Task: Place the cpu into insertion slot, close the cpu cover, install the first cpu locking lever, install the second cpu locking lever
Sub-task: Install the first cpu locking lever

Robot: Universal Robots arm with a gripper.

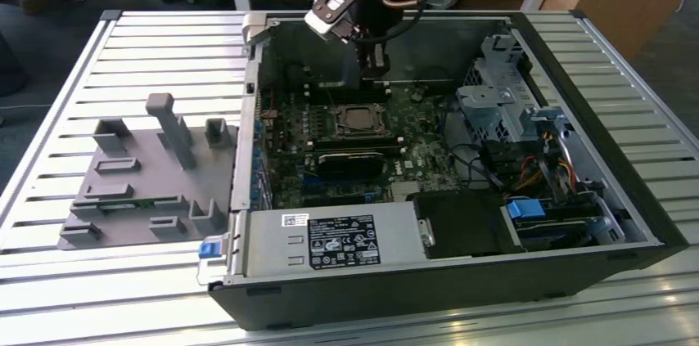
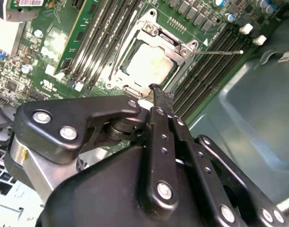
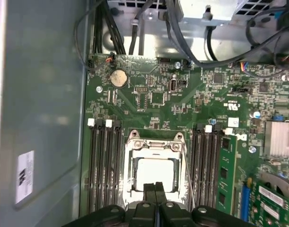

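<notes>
Over cpu cover [image 3: 155, 146] edge: pincer [image 3: 156, 187] pressed together, empty; cpu [image 3: 156, 170] seated beneath; memory slots [image 3: 104, 172] flank.

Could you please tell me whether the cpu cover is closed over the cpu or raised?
Closed: the thin square silver metal frame plate lies flat around the dull silver-grey square chip in both wrist views.

Claw [image 3: 155, 186] hangs just over the cpu cover [image 3: 156, 144], with open room around it. Empty memory slots [image 3: 104, 170] lie low on either side; past one bank a green memory module [image 3: 227, 179] stands up. A thin locking lever [image 2: 217, 52] juts out alongside. Case wall [image 3: 45, 94] rises close on one side.
</notes>
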